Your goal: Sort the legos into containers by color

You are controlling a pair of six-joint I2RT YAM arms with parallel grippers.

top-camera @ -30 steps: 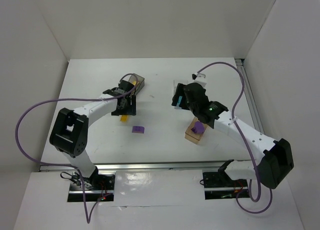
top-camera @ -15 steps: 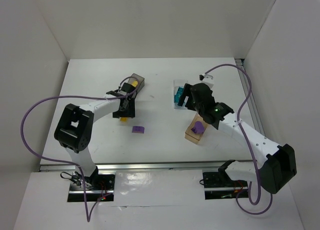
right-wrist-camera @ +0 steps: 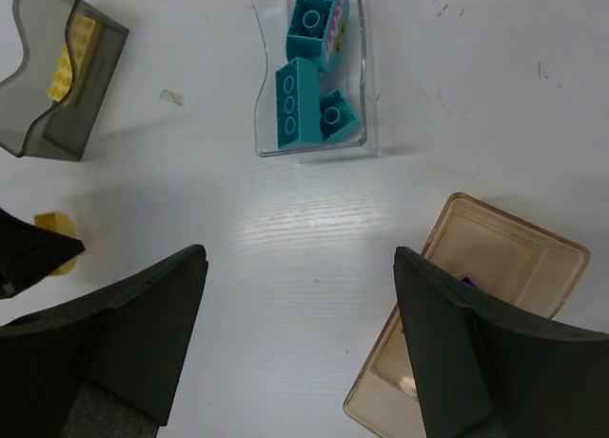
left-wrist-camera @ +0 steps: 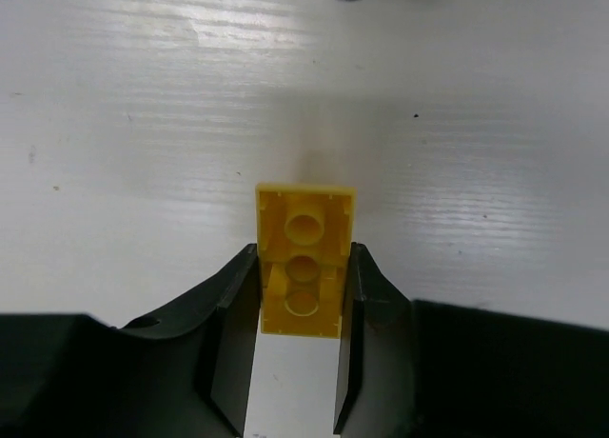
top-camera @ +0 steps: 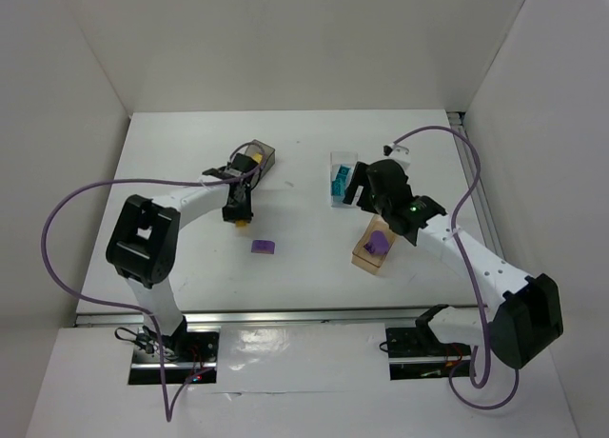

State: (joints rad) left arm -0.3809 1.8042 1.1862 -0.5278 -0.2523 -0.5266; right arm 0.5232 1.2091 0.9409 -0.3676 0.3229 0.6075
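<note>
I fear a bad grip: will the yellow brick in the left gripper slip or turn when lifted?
Likely stiff and light: the yellow brick is small hard plastic. It might pivot, since the fingers pinch smooth sides and one end sticks out.

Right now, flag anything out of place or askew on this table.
One purple brick lies loose on the table, outside the amber bin that holds a second purple brick. The left gripper is shut on a yellow brick showing its hollow underside. Nothing looks spilled or damaged.
</note>
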